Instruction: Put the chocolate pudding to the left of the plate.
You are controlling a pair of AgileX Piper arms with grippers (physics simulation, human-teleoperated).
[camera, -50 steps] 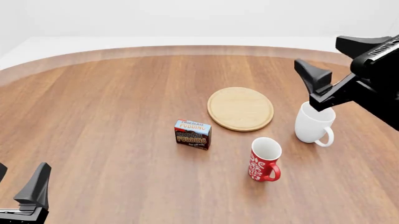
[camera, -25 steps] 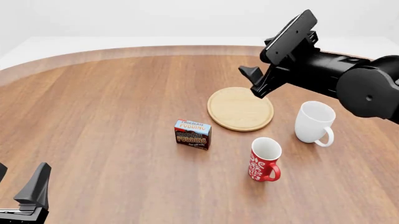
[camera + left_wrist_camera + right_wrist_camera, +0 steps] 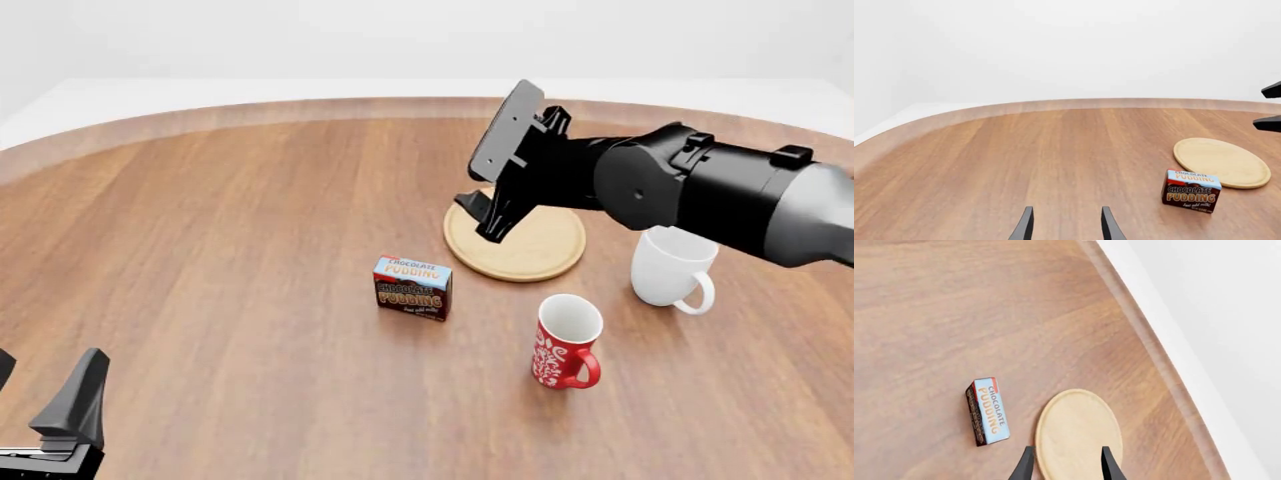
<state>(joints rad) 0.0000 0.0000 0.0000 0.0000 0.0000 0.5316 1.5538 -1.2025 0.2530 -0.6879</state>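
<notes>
The chocolate pudding (image 3: 412, 287) is a small brown carton with a light blue top. It stands on the table just left of and a little nearer than the plate (image 3: 547, 245), a round light-wood disc. My right gripper (image 3: 483, 218) is open and empty, hovering above the plate's left part. In the right wrist view its fingers (image 3: 1025, 466) frame the plate (image 3: 1079, 435), with the pudding (image 3: 987, 411) beside it. My left gripper (image 3: 40, 392) is open and empty at the near left corner. The left wrist view shows the pudding (image 3: 1191, 191) and the plate (image 3: 1221, 162) far off.
A white mug (image 3: 671, 262) stands right of the plate, and a red patterned mug (image 3: 567, 340) stands nearer, right of the pudding. The right arm's black body reaches over the white mug. The table's curved far edge (image 3: 400, 103) runs behind.
My right arm has swung left, from above the white mug to above the plate's left side. The left gripper, pudding and mugs have not moved.
</notes>
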